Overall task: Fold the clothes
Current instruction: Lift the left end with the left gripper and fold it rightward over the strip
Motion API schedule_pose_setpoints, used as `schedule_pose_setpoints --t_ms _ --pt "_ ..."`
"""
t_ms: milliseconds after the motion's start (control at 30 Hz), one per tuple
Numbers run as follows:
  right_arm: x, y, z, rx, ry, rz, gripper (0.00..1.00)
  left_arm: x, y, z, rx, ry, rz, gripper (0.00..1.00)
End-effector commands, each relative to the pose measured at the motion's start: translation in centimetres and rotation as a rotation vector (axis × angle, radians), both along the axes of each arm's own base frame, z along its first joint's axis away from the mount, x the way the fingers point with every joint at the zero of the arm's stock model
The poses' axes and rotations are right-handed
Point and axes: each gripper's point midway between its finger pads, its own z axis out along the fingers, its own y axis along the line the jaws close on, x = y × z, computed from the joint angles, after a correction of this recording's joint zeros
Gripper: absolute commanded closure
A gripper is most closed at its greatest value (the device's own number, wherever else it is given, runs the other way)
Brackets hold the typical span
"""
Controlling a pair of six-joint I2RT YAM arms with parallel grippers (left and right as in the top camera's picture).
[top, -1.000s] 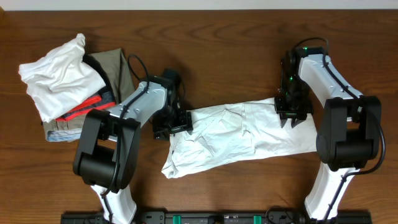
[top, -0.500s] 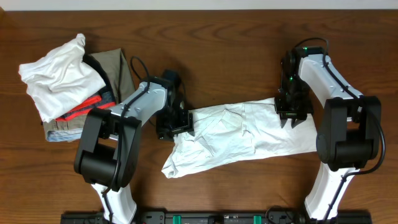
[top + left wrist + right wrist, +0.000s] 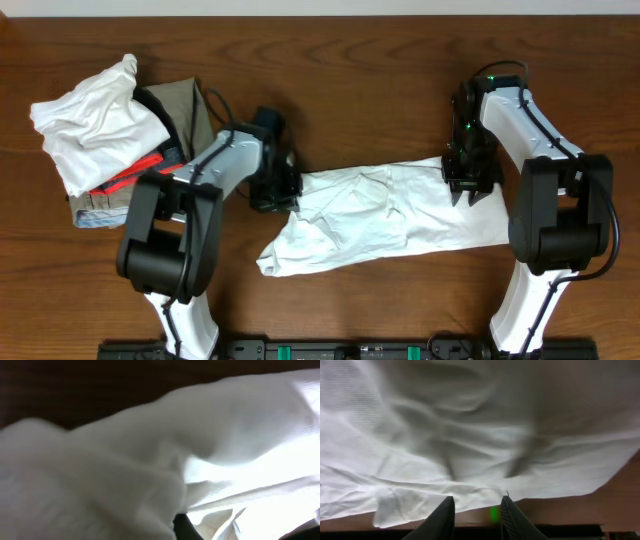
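Trousers (image 3: 385, 215) in plain white, wrinkled cloth are lying spread on the brown wooden counter (image 3: 350, 80), roughly at its centre, between the two arms. Their long axis is running from left to right across the counter, tilted slightly: the left end is dropping toward the near edge of the counter, while the right end is sitting a little farther back. Which end is the waist cannot be told from these views.

The left fingers (image 3: 287, 190) are positioned at the upper left corner of the trousers and are clenched on the edge of the cloth there. In the left wrist view, bunched white cloth (image 3: 125, 460) is filling almost the whole frame, with only one dark finger tip (image 3: 184, 527) showing at the bottom edge.

The right fingers (image 3: 461, 195) are hanging over the upper right part of the trousers, close to the far edge of the cloth. In the right wrist view the two fingers (image 3: 445, 517) are standing apart, released, with nothing between them; the creased cloth (image 3: 470, 435) is lying beyond them, and a strip of bare counter is showing past its edge.

Well apart from the trousers, at the far left of the counter, a pile is sitting: a crumpled white garment (image 3: 95, 120) on top, a khaki-olive garment (image 3: 185, 110) beside it, and a red-and-black garment (image 3: 140, 170) partly tucked underneath.
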Motion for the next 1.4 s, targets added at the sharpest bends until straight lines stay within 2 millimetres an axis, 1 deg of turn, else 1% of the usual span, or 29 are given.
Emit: schedule_pose_setpoints --t_ms 0,167,333,433,500,600,667,800,867,1033,1167,1233,1367 --pt "0.1 0.0 0.1 0.007 -0.009 0.013 0.72 2.0 2.7 0.1 0.054 -0.027 0.053 0.94" --pt "0.7 0.2 -0.1 0.017 -0.037 0.009 0.71 3.9 5.2 0.8 0.043 -0.07 0.084 0.94" --pt "1.9 0.5 -0.5 0.034 -0.086 0.004 0.71 5.3 6.5 1.6 0.035 -0.114 0.082 0.94" --pt "2.9 0.4 -0.9 0.037 -0.13 0.0 0.71 5.9 7.1 2.6 0.034 -0.128 0.097 0.94" --pt "3.7 0.2 -1.1 0.038 -0.16 -0.012 0.71 6.2 7.5 3.7 0.032 -0.139 0.083 0.94" --pt "4.5 -0.7 -1.2 0.034 -0.194 -0.053 0.73 6.9 7.8 5.7 0.028 -0.167 0.063 0.94" --pt "5.0 -1.7 -1.3 0.032 -0.21 -0.083 0.74 7.6 8.0 7.1 0.032 -0.204 0.051 0.94" --pt "4.9 -4.2 -1.2 0.026 -0.209 -0.156 0.75 9.1 9.2 8.7 0.107 -0.27 0.051 0.94" --pt "4.6 -5.5 -1.2 0.027 -0.201 -0.183 0.75 9.5 9.3 9.4 0.116 -0.287 0.051 0.94" --pt "3.9 -7.8 -1.1 0.031 -0.185 -0.224 0.75 9.8 9.1 10.9 0.114 -0.289 0.061 0.94" --pt "3.8 -8.4 -1.1 0.03 -0.186 -0.243 0.74 9.6 8.3 12.8 0.11 -0.288 0.059 0.94" --pt "3.8 -8.4 -1.1 0.03 -0.185 -0.241 0.74 9.6 7.4 13.9 0.094 -0.294 0.057 0.94" --pt "3.7 -8.0 -1.1 0.031 -0.18 -0.231 0.74 9.8 4.1 16.2 0.018 -0.327 0.025 0.94"
